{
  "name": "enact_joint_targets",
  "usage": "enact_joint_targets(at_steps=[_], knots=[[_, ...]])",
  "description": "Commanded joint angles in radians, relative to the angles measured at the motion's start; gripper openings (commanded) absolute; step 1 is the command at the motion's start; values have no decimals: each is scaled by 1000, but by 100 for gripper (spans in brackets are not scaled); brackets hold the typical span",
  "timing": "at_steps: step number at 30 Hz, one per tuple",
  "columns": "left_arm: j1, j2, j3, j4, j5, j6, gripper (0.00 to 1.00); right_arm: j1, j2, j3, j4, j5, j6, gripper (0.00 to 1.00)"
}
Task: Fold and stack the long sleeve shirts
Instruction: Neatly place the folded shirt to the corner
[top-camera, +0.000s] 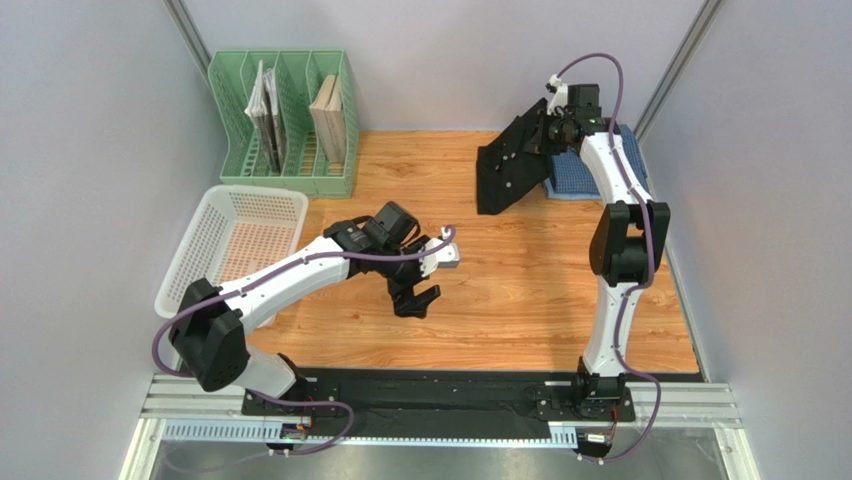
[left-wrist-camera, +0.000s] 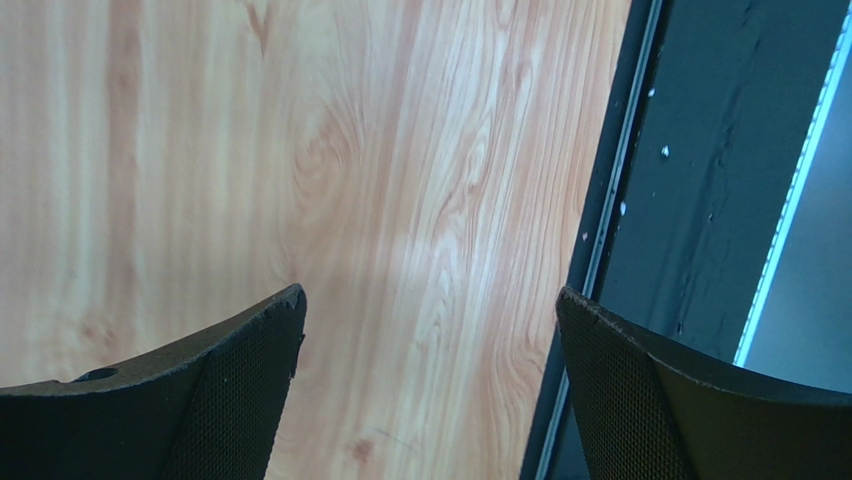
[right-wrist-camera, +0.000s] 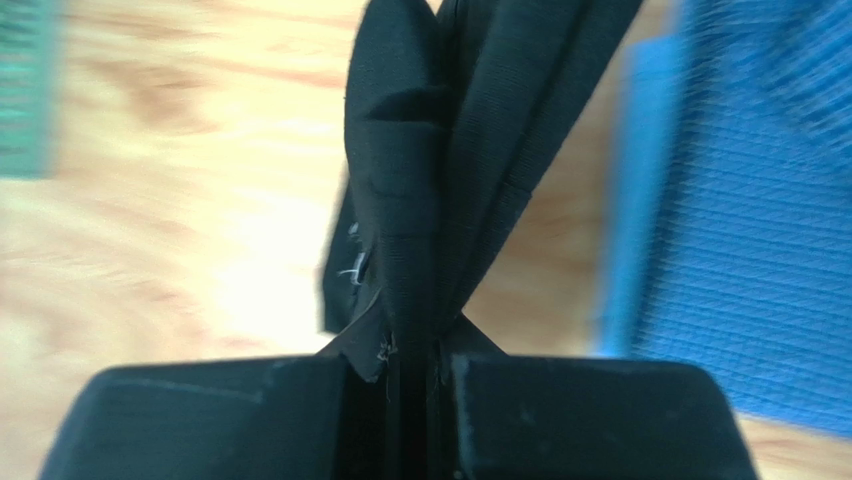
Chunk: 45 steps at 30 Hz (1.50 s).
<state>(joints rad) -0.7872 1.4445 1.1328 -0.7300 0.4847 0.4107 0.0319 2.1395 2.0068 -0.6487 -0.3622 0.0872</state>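
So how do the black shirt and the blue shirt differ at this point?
The black shirt is pinched in the shut right claw and hangs raised in bunched folds; the blue shirt lies flat and folded on the table, with no claw on it. The black shirt is plain; the blue shirt has a fine check pattern. Both are side by side at the table's far right.

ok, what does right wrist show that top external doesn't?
Right wrist only: the pinch up close, black shirt fabric clamped in the shut right tool. Top external only: left tool, green rack, white basket. Both: black shirt hanging from the right tool, blue shirt beside it, wooden table.
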Motion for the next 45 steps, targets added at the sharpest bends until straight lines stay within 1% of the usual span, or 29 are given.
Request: enact_joint_targets(at_steps=[1,3,4,7,15,23,27,33,40,45], knots=[[25,-53,-62,-26,-6,-56,99,-21,129,213,-169,152,-294,0],[25,-65,-80,-25,-14,-73,99,-23,158,304,-184,175,-319,0],[23,-70,-87,-25,-15,-78,99,-55,163,329,-187,192,-326,0],[25,-88,-119,-12,-11,-78,99,-63,149,400,-196,213,-340,0],[26,-67,-105,-17,-26,-73,99,-66,27,372,-198,229,-386,0],[25,-62,-105,-25,-29,-70,99,-67,-24,440,-204,217,-366,0],[25,-67,-113,-25,-31,-66,99,-67,-43,445,-206,218,-368,0],[25,-67,-108,-25,-35,-61,99,-82,-23,428,-206,230,-373,0],[25,-76,-117,-26,-40,-56,99,-132,25,428,-184,224,-399,0],[26,-88,-108,-20,-61,-56,99,-155,37,386,-137,215,-432,0]])
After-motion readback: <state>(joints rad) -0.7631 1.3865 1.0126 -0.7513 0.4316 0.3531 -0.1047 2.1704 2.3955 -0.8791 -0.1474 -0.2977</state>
